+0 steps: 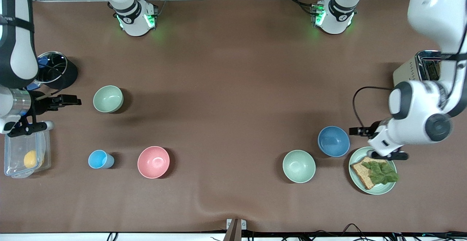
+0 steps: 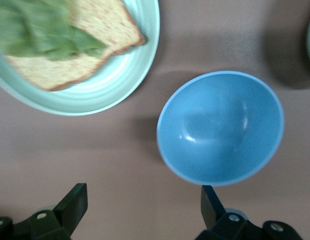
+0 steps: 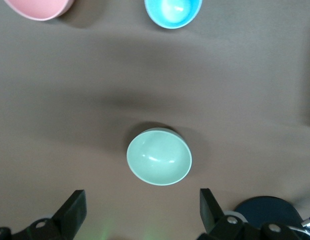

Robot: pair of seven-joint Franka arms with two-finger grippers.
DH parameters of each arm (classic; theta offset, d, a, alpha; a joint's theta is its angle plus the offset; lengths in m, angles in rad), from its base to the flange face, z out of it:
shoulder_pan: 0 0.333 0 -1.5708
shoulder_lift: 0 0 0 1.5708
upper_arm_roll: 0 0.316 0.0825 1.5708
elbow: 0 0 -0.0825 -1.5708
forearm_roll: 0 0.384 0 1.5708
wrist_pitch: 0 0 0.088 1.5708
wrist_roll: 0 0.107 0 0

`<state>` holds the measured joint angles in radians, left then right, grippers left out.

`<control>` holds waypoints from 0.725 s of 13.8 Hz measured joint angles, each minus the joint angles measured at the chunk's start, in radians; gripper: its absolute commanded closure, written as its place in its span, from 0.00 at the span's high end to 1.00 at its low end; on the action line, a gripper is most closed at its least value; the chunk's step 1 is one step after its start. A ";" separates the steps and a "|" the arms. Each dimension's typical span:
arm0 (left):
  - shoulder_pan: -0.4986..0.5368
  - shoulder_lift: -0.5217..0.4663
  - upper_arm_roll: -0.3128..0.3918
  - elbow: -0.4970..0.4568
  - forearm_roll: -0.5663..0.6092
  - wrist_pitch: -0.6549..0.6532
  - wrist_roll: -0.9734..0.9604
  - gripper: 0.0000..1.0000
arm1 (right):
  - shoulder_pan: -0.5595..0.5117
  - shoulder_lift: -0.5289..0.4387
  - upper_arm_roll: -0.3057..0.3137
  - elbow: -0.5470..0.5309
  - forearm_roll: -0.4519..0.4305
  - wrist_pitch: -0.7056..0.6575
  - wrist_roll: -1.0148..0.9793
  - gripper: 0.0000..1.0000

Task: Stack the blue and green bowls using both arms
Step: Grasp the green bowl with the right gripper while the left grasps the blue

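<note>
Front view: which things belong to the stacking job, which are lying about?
Job: blue bowl; green bowl; open left pincer beside blue bowl; open right pincer beside green bowl.
Lying about: mint bowl, pink bowl, blue cup, bread plate, toaster, metal pot, clear box.

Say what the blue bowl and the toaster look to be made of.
Blue bowl: probably glossy plastic or ceramic, with uniform colour and small, bright highlights inside. Toaster: likely metal, with a bright mirror-like top edge and duller beige sides; partly hidden by the left arm.
</note>
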<state>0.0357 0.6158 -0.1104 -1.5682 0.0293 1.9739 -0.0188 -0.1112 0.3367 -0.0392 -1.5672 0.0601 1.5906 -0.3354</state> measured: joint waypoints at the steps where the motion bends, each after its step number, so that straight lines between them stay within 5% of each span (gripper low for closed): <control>1: -0.012 0.043 0.000 0.001 0.000 0.026 -0.004 1.00 | -0.010 0.001 0.000 -0.022 0.000 0.019 -0.001 1.00; 10: -0.029 0.113 0.004 0.026 0.011 0.111 -0.023 1.00 | -0.072 -0.031 0.000 -0.471 0.000 0.485 -0.014 1.00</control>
<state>0.0066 0.7287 -0.1060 -1.5420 0.0399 2.0846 -0.0420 -0.1829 0.3061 -0.0396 -2.0383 0.0601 2.0754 -0.3493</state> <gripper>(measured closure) 0.000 0.000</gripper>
